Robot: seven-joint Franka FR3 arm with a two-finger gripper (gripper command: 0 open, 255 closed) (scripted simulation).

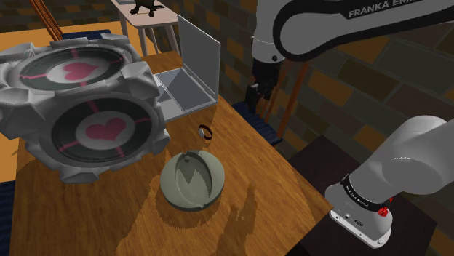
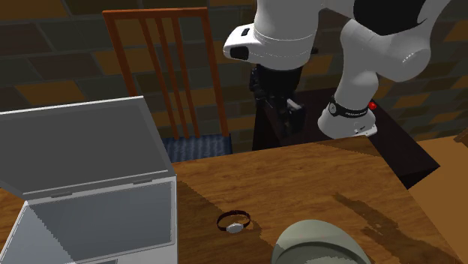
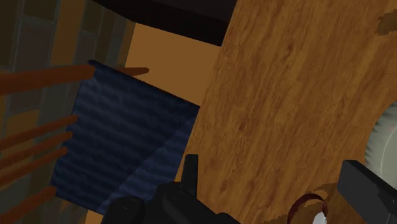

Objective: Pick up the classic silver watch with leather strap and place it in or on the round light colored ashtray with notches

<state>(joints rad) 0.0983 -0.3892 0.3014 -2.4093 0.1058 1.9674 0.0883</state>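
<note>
The watch (image 1: 206, 132), a small dark strap loop with a silvery face, lies on the wooden table (image 1: 240, 218). It lies between the laptop and the ashtray (image 1: 192, 180), a round grey-green bowl nearer the front. In the second exterior view the watch (image 2: 233, 222) is just to that view's left of the ashtray (image 2: 319, 244). My gripper (image 1: 256, 98) hangs well above the table's edge on the chair side, up and to the shoulder view's right of the watch. Its fingers stand apart, open and holding nothing (image 3: 273, 172). Beside the right finger I see the watch (image 3: 310, 210) and the ashtray's rim (image 3: 383, 143).
A big grey cube with pink hearts (image 1: 80, 109) fills the shoulder view's left of the table. An open grey laptop (image 2: 82, 180) stands at the back. A wooden chair (image 2: 169, 75) with a blue seat (image 3: 121, 146) is beside the table edge under the gripper. The dark stand (image 2: 390, 150) adjoins the table.
</note>
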